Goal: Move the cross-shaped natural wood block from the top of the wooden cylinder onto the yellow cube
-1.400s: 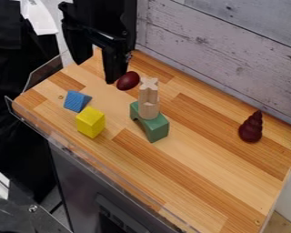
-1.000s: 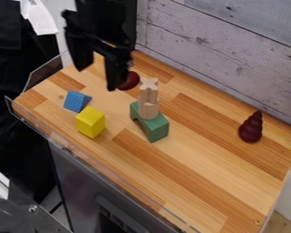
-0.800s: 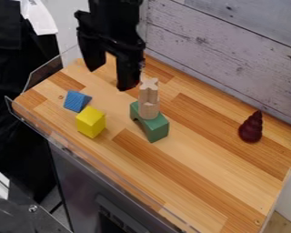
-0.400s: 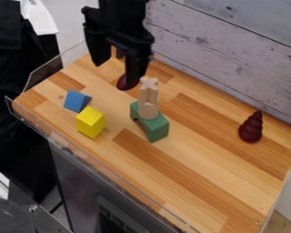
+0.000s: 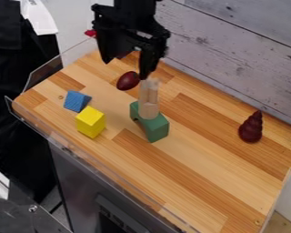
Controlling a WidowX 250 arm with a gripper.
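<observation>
Over the wooden tabletop [image 5: 196, 157], the gripper [image 5: 126, 69] (fingers wide apart) hangs near the maroon egg [image 5: 127, 81].

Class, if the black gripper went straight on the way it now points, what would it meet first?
Probably the upright wooden block: one fingertip of the gripper overlaps its top in view. Depth is unclear, though, so the dark red egg-shaped piece might come first.

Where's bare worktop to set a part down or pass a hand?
Biggest patch: worktop between green arch, dark red spiral piece and near edge. Also a strip along the plank wall, between wooden pillar and spiral piece. Crowded: open gripper close around dark egg and pillar; blue block hard by yellow block.
</observation>
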